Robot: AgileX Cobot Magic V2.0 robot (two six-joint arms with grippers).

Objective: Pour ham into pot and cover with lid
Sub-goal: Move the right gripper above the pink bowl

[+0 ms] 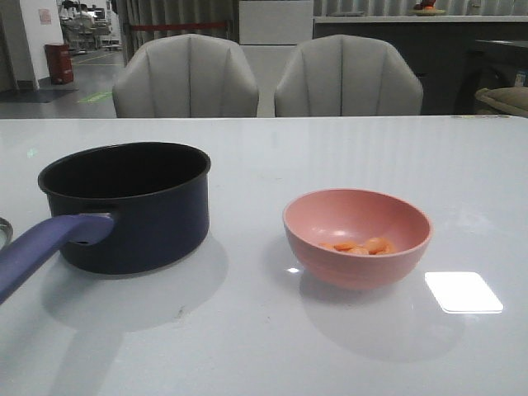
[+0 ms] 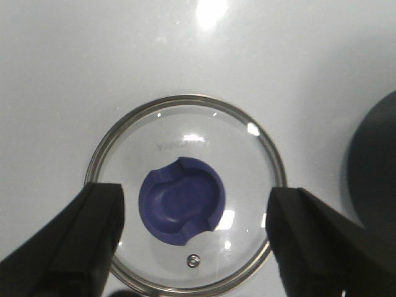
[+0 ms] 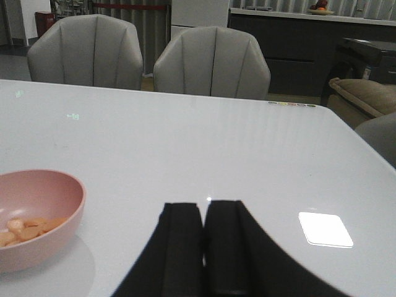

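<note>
on the white table (image 2: 74, 62), the lid (image 2: 185, 193) lies beneath the open left hand (image 2: 195, 241).

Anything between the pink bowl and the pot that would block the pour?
Nothing visible. In the front view, bare table separates the pink bowl with the ham from the pot, whose mouth is uncovered.

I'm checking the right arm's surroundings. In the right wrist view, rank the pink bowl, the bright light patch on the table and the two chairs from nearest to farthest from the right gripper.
1. Light patch, just beside the right gripper.
2. Pink bowl, opposite side, similar range; too close to call.
3. Chairs, beyond the table's far edge.
</note>
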